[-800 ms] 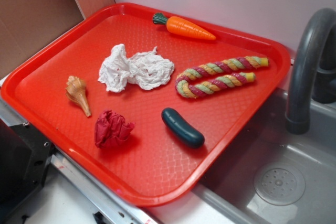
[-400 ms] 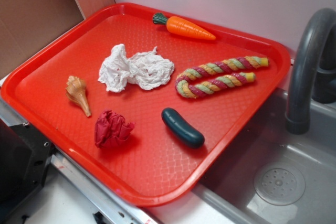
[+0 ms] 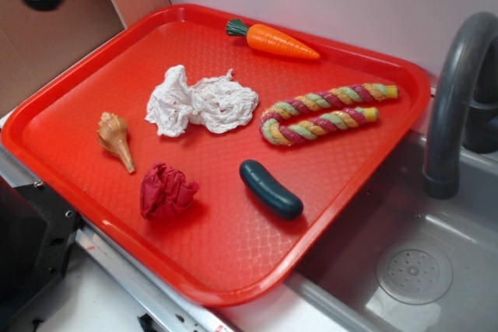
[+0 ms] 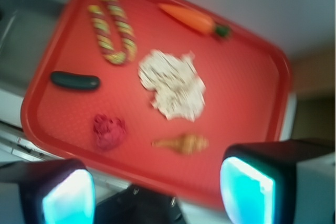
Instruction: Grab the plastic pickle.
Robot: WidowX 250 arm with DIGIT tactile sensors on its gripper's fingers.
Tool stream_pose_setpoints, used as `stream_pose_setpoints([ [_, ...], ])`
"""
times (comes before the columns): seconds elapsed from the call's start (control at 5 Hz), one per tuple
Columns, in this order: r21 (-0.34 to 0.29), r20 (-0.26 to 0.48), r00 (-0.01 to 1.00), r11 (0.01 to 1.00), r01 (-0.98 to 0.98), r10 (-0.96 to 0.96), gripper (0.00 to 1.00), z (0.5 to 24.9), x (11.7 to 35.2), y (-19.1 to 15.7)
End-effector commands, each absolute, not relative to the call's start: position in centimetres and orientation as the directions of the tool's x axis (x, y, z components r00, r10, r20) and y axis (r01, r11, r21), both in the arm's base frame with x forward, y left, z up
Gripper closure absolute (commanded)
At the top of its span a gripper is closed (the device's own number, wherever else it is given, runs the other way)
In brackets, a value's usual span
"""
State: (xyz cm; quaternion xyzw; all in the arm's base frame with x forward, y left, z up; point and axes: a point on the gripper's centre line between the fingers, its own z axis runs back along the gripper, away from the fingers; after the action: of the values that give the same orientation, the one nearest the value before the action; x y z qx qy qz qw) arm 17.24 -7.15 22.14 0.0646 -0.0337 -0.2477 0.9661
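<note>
My claw (image 4: 157, 187) hangs high above the near-left edge of the red tray (image 3: 233, 270), jaws spread wide and empty, nothing between the two lit pads (image 4: 247, 192). In the exterior view only a dark blur of me shows at the top left corner, so I'm well off from everything.

The plastic pickle (image 3: 270, 189) lies flat on the tray's bare floor, toward the corner nearest the sink (image 3: 436, 270). In my wrist view the pickle sits up and to the left of my jaws, well apart, past the crumpled red cloth (image 4: 108, 129). Its long axis runs almost level across my wrist picture, roughly in line with the gap between my pads, so I judge I need to travel over and turn my wrist about a quarter turn to close across its narrow width.

Nothing touches the pickle. The red cloth is near on one side, the twisted rope (image 3: 327, 112) beyond it on the other, both clear of it.

Counting now: one pickle, one carrot (image 3: 272, 39), one rope folded in a U, one white crumpled cloth (image 3: 202, 103), one red cloth, one seashell (image 3: 115, 138). Six things on one tray, and one grey faucet (image 3: 455, 91) by the sink.
</note>
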Motion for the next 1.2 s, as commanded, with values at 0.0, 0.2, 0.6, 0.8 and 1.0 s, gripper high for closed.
stream_pose_setpoints([
  [0.0,0.173,-0.123,0.525,0.502,0.847,-0.842,0.00,18.3,18.5,-13.3],
  [0.2,0.132,-0.235,0.284,0.259,0.957,-0.930,0.00,14.9,18.0,-14.1],
  [0.6,0.090,-0.380,0.022,-0.013,0.996,-0.925,0.00,9.0,17.9,-16.1],
  [0.8,0.058,-0.412,-0.017,-0.044,0.997,-0.911,0.00,6.4,18.0,-16.4],
  [1.0,0.023,-0.419,-0.023,-0.036,0.999,-0.908,0.00,4.5,18.6,-16.7],
])
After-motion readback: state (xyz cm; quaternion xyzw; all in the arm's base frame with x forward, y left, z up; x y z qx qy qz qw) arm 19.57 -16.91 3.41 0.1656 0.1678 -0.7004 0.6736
